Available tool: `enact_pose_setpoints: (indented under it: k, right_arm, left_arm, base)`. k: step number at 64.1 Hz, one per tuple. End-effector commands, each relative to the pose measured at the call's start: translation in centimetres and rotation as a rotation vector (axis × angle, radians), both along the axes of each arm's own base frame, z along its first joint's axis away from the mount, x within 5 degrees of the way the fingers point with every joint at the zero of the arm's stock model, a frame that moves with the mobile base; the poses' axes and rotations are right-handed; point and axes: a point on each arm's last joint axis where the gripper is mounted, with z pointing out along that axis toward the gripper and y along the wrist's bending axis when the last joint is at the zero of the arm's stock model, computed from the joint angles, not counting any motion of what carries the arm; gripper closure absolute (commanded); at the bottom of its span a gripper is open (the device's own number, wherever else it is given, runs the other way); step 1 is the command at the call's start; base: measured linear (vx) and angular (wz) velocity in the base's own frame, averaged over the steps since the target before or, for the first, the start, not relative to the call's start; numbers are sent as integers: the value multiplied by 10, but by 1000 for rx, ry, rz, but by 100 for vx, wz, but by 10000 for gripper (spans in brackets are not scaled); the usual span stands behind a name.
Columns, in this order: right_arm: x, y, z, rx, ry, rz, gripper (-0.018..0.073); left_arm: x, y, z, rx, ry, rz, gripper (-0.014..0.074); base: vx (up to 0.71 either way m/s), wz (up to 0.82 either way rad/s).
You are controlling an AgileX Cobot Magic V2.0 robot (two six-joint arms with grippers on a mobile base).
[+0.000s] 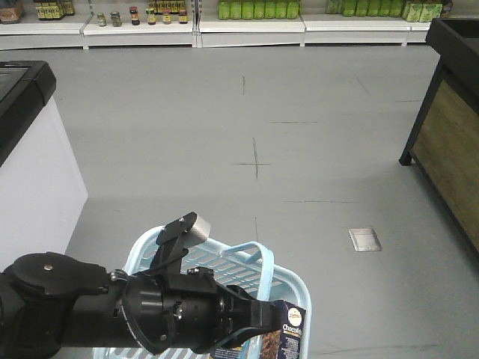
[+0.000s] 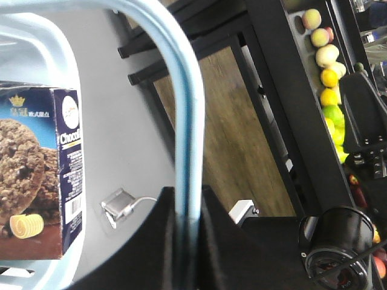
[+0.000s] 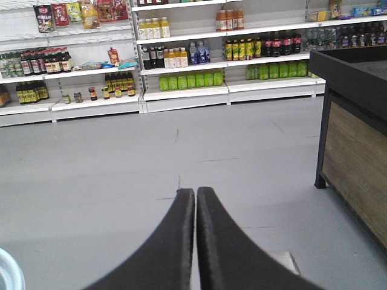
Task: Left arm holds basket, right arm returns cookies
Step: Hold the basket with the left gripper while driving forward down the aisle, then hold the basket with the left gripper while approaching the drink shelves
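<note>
Item 1, left arm [image 1: 112, 307]: it enters from the lower left and lies across the basket's near side. You see the left gripper [image 2: 186, 194] clamped on the basket's handle [image 2: 181, 90], and the blue bar runs straight between the two black fingers with no gap on either side.

Item 2, basket [image 1: 298, 283]: it sits at the bottom centre of the front view, over the floor. Its far and right rims are free of any furniture.

Item 3, cookies [image 2: 36, 175]: the box stands upright inside the basket, against the right-hand corner nearest you. In the left wrist view its narrow side faces the gripped handle and does not touch it.

Item 4, right gripper [image 3: 195, 193]: its fingers are pressed together only at the tips and carry nothing. It points over the floor toward the shelves [image 3: 181, 90]. A sliver of basket rim shows at the lower left of its view.

Item 5, room for you to move:
- The grey floor [image 1: 224, 134] lies wide ahead of the basket.
- A white cabinet [image 1: 30, 179] bounds it on the left.
- A black-framed, wood-panelled stand [image 1: 449, 134] bounds it on the right.
- A metal floor plate [image 1: 364, 239] lies flat to the right of the basket, well apart from it.
</note>
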Motion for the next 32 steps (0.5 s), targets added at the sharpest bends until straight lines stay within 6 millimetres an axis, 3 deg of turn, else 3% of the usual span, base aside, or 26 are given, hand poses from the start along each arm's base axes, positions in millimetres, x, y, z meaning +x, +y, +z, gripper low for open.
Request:
enact_pose_setpoints:
  k: [1, 32]
  right_arm:
    - [-1, 0, 6, -12, -83, 3, 567]
    - [-1, 0, 6, -12, -83, 3, 567]
  left_arm:
    - [-2, -3, 24, -102, -20, -3, 603]
    - [-2, -3, 24, -102, -20, -3, 603]
  base:
    - [39, -1]
    - [39, -1]
